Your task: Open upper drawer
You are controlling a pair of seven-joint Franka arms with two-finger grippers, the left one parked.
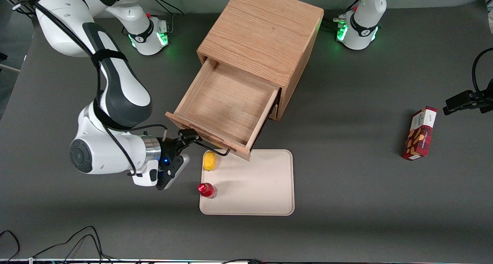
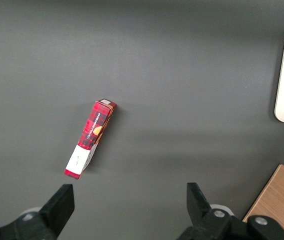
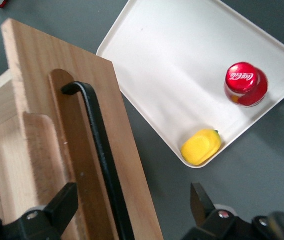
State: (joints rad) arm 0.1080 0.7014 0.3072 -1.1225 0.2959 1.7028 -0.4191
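The oak cabinet (image 1: 262, 29) stands in the middle of the table. Its upper drawer (image 1: 227, 102) is pulled far out toward the front camera, and its shallow wooden tray is bare. The drawer's black wire handle (image 1: 213, 148) runs along the drawer front, which also shows in the right wrist view (image 3: 131, 165) with the handle (image 3: 99, 150). My gripper (image 1: 188, 135) is at the handle's end nearest the working arm. In the right wrist view the gripper (image 3: 131, 205) is open, one finger on each side of the handle, apart from it. The lower drawer is hidden under the open one.
A cream tray (image 1: 265, 191) lies on the table in front of the open drawer, holding a yellow fruit-shaped thing (image 1: 209, 161) and a small red-capped cola bottle (image 1: 207, 189). A red plaid box (image 1: 420, 133) stands toward the parked arm's end and shows in the left wrist view (image 2: 90, 138).
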